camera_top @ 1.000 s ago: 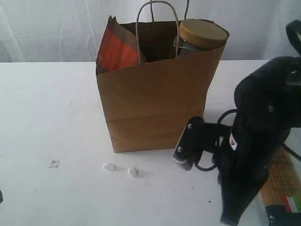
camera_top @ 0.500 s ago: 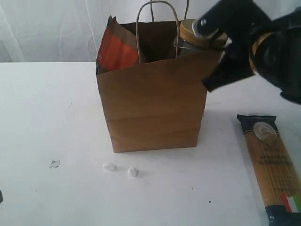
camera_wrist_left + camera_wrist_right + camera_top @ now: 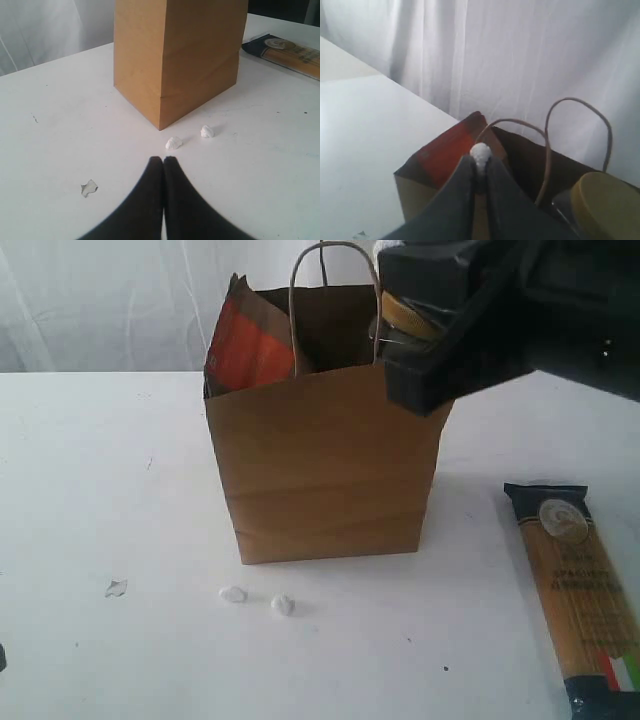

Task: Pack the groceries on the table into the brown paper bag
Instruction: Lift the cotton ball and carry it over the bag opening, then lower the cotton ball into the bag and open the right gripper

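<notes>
Right gripper (image 3: 480,162): pinched on white bit (image 3: 480,151), above bag (image 3: 320,470) mouth. Left gripper (image 3: 163,161): closed, empty, near two loose bits (image 3: 173,143). Spaghetti (image 3: 580,580): flat on table (image 3: 100,490), well apart from both.

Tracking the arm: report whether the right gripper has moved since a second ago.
Yes. The right gripper rose from beside the spaghetti to above the bag.

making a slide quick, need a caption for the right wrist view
Right fingers pinch a white bit over the open bag, which holds the pouch and jar.
</notes>
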### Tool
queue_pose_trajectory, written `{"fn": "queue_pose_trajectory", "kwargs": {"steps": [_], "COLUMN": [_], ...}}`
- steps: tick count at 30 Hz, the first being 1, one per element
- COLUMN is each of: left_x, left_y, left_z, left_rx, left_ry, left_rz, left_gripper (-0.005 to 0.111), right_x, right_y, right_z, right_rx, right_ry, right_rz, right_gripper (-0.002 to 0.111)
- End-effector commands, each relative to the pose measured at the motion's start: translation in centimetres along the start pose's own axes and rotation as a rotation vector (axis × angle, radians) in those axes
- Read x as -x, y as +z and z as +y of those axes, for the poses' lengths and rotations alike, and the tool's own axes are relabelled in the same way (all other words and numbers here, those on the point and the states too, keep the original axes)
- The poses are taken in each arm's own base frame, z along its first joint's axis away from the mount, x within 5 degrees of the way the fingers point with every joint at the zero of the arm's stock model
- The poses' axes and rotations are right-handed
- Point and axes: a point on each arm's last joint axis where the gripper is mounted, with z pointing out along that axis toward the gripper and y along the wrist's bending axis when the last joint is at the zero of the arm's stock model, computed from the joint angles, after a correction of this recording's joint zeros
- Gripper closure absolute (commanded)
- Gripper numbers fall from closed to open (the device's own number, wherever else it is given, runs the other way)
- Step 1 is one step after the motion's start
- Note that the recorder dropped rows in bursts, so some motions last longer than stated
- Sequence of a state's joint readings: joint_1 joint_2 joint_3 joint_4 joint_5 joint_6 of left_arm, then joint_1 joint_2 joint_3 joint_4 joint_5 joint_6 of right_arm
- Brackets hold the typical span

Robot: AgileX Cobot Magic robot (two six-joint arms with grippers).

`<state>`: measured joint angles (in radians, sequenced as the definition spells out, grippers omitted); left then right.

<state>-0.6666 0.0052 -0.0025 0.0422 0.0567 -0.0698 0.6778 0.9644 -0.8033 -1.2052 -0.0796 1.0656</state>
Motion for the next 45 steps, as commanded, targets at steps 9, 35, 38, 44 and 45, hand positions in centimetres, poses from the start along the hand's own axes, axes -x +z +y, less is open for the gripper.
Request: {"fn": "queue_pose_trajectory", "kwargs": {"steps": [9,35,38,44,45], "left_x": [0.0,0.0,0.0,0.0,0.0], "left_y": [0.0,0.0,0.0,0.0,0.0], "left_z": [0.0,0.0,0.0,0.0,0.0], "left_rx": [-0.003,-0.003,-0.003,-0.003,-0.003], "left_ry": [-0.01,-0.01,-0.01,-0.01,-0.01], "left_rz": [-0.005,-0.005,-0.005,-0.005,-0.005], "left_gripper": [0.107,0.107,0.107,0.107,0.107], "right_x": [-0.6,0.3,0.9,-0.4,-0.7], "right_y": [-1.5,0.9,0.0,-1.9,-2.2], "right_z": [5.1,-0.9,-2.0,-1.8,-1.4], "right_rx": [0.58,-0.076,-0.19,-0.145,-0.102], "right_ry": [-0.046,-0.204,-0.224,-0.18,-0.176], "right_rz": [-0.052,0.044,0.09,0.333,0.382], "right_gripper": [0.103,0.103,0.103,0.103,0.103]}}
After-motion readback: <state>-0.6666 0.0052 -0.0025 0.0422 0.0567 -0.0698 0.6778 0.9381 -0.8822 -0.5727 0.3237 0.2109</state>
